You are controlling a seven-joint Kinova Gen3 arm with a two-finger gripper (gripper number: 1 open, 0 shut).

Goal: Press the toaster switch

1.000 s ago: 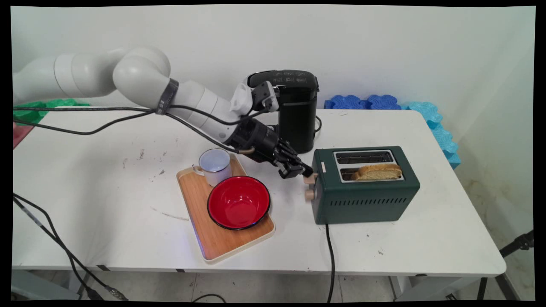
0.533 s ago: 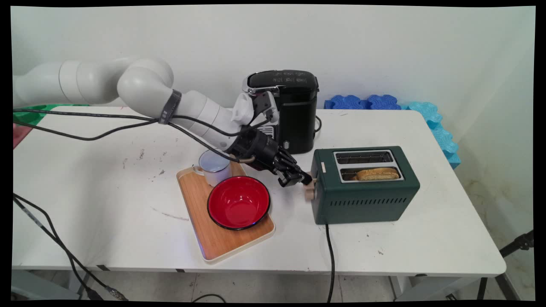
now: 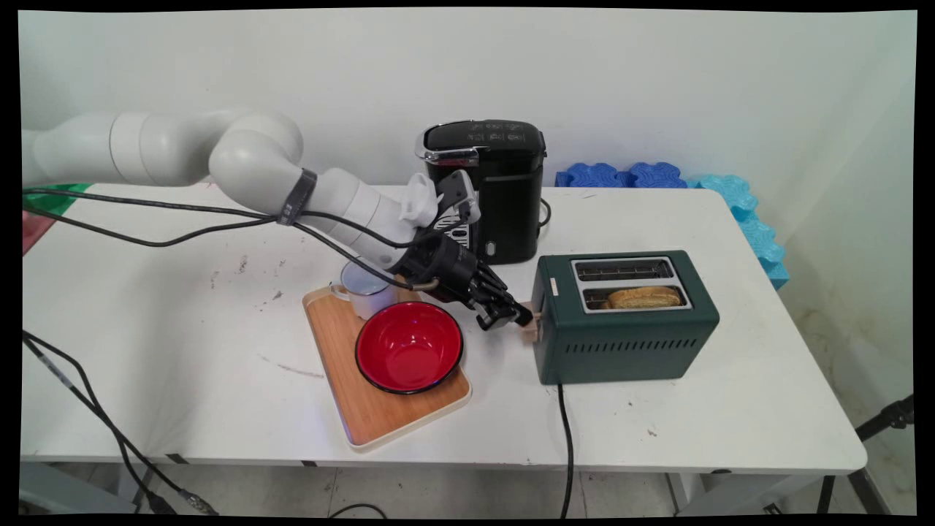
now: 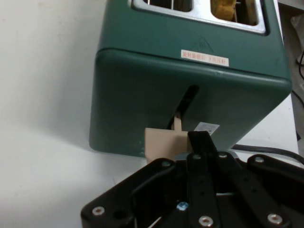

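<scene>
A dark green toaster (image 3: pixel 628 343) stands right of centre on the table, with a slice of bread (image 3: pixel 646 296) sunk low in its near slot. My gripper (image 3: pixel 520 315) is shut, and its tips rest on top of the beige lever (image 3: pixel 529 330) on the toaster's left end. In the hand view the toaster (image 4: pixel 142 85) fills the upper middle. There the gripper (image 4: pixel 199 140) presses on the lever (image 4: pixel 159 145), which sits near the bottom of its slit. The bread (image 4: pixel 225 8) shows at the top edge.
A wooden tray (image 3: pixel 336 351) left of the toaster carries a red bowl (image 3: pixel 409 347) and a white mug (image 3: pixel 363 286). A black coffee machine (image 3: pixel 504 190) stands behind my hand. The toaster's cord (image 3: pixel 566 438) runs off the front edge. Blue foam pieces (image 3: pixel 628 175) lie at the back right.
My gripper has gone down along the toaster's end, taking the lever down with it. The bread has sunk from well above the slot to nearly level with the top.
</scene>
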